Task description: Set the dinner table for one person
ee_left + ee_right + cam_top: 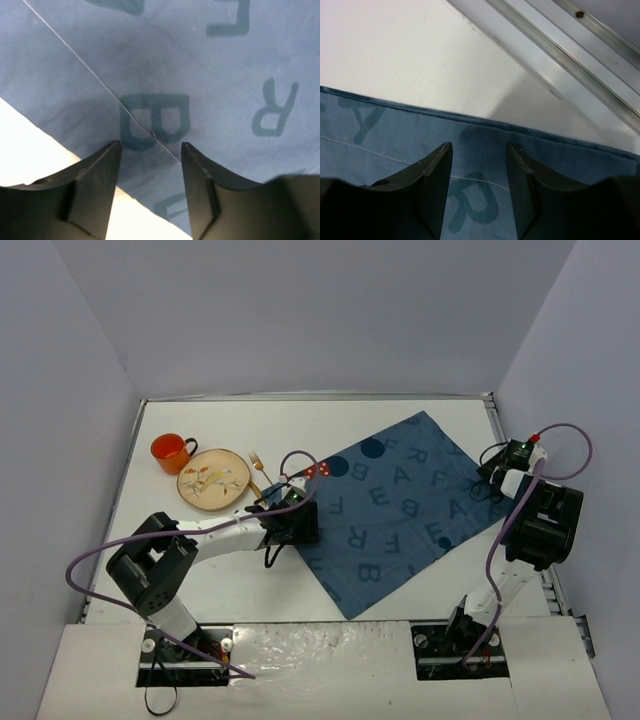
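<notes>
While both my arms reach out over the bench, the big white top with thin metal edging fills much of the overhead view and everything else lies on it. A blue cloth printed with dark letters is spread across its middle and right part, turned so that its corners point toward the bench's sides.

My left hand is over the cloth's left part, close to its near-left edge, with a printed B straight ahead of the fingers. The two fingers stand apart with nothing between them, and a thin pale thread line runs over the fabric there.

My right hand is at the cloth's right border, just beside the bench's metal rail. It is also spread wide and holds nothing; I cannot tell whether the fingertips touch the fabric.

Toward the far left of the bench sits an orange cup, just beside a round tan plate with a small pattern. A fork lies just right of the plate, between it and the cloth.
</notes>
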Tool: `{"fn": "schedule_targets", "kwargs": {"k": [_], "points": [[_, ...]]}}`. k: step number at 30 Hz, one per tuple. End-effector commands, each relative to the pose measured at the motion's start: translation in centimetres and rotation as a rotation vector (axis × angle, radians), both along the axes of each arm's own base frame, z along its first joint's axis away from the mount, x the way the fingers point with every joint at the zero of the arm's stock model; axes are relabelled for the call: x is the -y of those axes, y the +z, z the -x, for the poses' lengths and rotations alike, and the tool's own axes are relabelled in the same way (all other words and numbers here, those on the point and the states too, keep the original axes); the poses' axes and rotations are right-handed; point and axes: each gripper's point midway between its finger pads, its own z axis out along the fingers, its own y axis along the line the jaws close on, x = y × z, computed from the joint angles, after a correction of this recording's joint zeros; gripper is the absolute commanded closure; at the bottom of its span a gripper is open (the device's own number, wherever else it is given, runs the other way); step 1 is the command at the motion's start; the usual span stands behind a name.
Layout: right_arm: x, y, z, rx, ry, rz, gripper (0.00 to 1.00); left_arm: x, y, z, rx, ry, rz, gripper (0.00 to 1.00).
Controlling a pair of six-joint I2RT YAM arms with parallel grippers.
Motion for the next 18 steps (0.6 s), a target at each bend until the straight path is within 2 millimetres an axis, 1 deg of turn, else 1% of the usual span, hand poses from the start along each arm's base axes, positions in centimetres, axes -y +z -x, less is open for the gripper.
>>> {"fn": "schedule_targets", "kwargs": {"k": [1, 2, 5, 8, 10, 12, 15, 18], "points": [[0.5, 3.8, 1.8, 0.003, -0.029, 0.072, 0.54, -0.1, 1.3, 1.8, -0.035, -0.054, -0.048, 0.49], [0.3, 4.9, 1.8, 0.023, -0.024, 0.083, 0.52, 0.3, 2.1, 1.8, -0.017, -0.07, -0.043, 0.47], [-0.2, 6.5, 2.1, 0.06, -0.019, 0.088, 0.5, 1.7, 5.0, 1.5, 0.037, -0.101, -0.018, 0.45], [-0.9, 7.7, 2.5, 0.092, -0.009, 0.087, 0.48, 3.3, 6.8, 2.1, 0.077, -0.145, 0.008, 0.44], [-1.0, 7.2, 2.8, 0.079, -0.009, 0.079, 0.48, 4.0, 6.9, 2.4, 0.083, -0.172, 0.005, 0.44], [-1.2, 6.5, 3.1, 0.065, -0.007, 0.066, 0.48, 4.5, 6.5, 2.8, 0.078, -0.195, -0.004, 0.44], [-1.7, 4.8, 3.7, 0.047, -0.013, 0.034, 0.48, 5.7, 5.2, 3.5, 0.059, -0.238, -0.011, 0.44], [-1.9, 3.4, 4.4, 0.024, -0.023, 0.025, 0.48, 6.8, 4.6, 4.1, 0.041, -0.279, 0.008, 0.44]]}}
